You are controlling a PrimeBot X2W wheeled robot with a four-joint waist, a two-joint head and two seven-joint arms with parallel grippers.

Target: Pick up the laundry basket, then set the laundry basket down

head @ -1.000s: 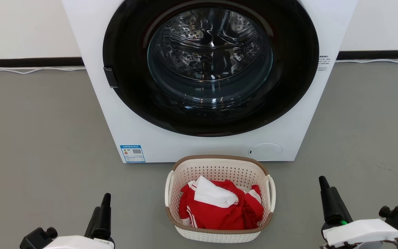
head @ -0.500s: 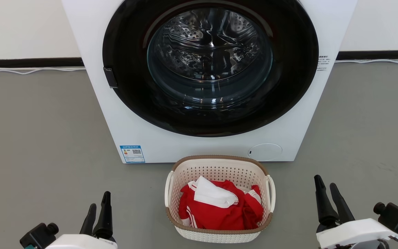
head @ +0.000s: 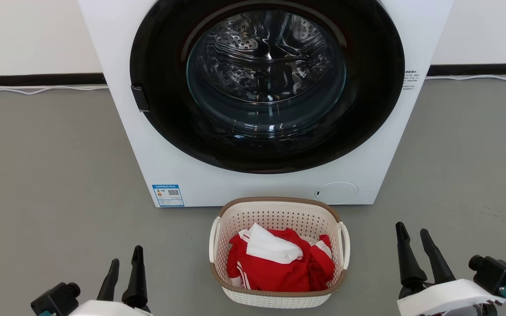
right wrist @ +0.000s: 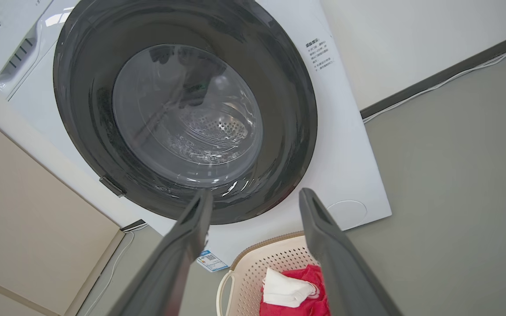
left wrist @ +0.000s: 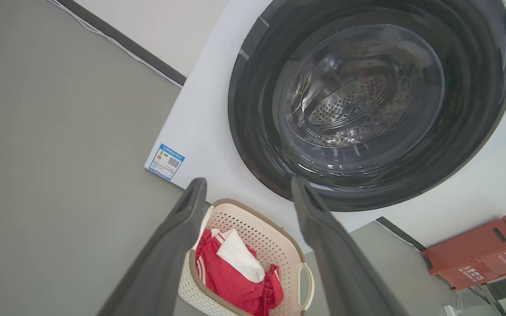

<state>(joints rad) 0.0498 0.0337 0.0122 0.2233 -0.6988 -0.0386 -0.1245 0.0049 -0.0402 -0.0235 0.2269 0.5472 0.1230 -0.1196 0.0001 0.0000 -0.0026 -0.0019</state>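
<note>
Well, the laundry basket is sitting on the grey floor between the two grippers, a little ahead of them, with the washing machine standing just behind it. The left gripper is hovering well off the basket's left side, jaws parted and nothing between them. The right gripper is hanging well apart on the other side, likewise spread and gripping nothing. Neither is touching the basket.

I'm judging it a light thing: thin perforated plastic walls, carrying a crumpled red garment with a white cloth lying on top, both soft and adding little weight. The shell is looking stiff enough to keep its shape, though the walls are probably giving a little under a squeeze, and smooth plastic may be slipping between hard jaws. The sensible places to take hold are the white loop handles: the left handle is lying inward of the left gripper, the right handle inward of the right one. Pinching each loop, or the brown rim beside it, and raising both sides evenly should be keeping it level. Lifting one side alone is risking tipping the clothes out.
</note>
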